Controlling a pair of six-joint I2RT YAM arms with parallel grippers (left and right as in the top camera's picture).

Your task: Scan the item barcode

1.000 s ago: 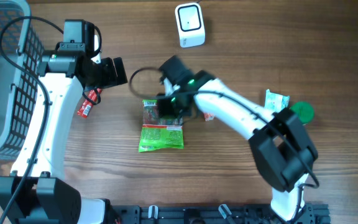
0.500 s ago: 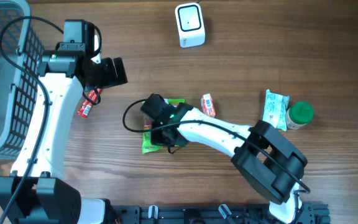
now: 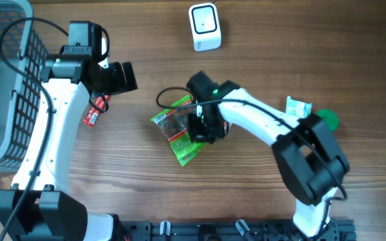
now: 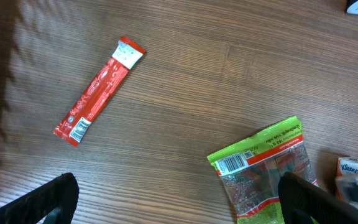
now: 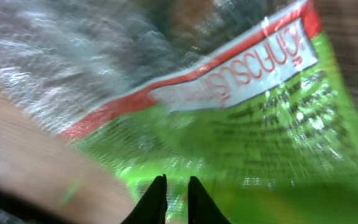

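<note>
Item: green snack bag (image 3: 178,127) lies flat and skewed mid-table, with its barcode (image 4: 234,163) face up near one corner.
Scanner: white barcode scanner (image 3: 204,27) stands at the far side, well apart from the bag.
Right gripper (image 5: 174,199): down on the bag's green end, fingertips nearly together with a thin gap; cannot tell whether film is pinched.
Left gripper (image 3: 123,76): jaws wide apart, holding nothing, above the red stick sachet (image 4: 98,90).
Done: right arm is at the item; the bag has been turned askew, by my reading.
Remaining: secure the grip, lift, carry the bag to the scanner, present the barcode.
Progress: early; scan not yet made.
</note>
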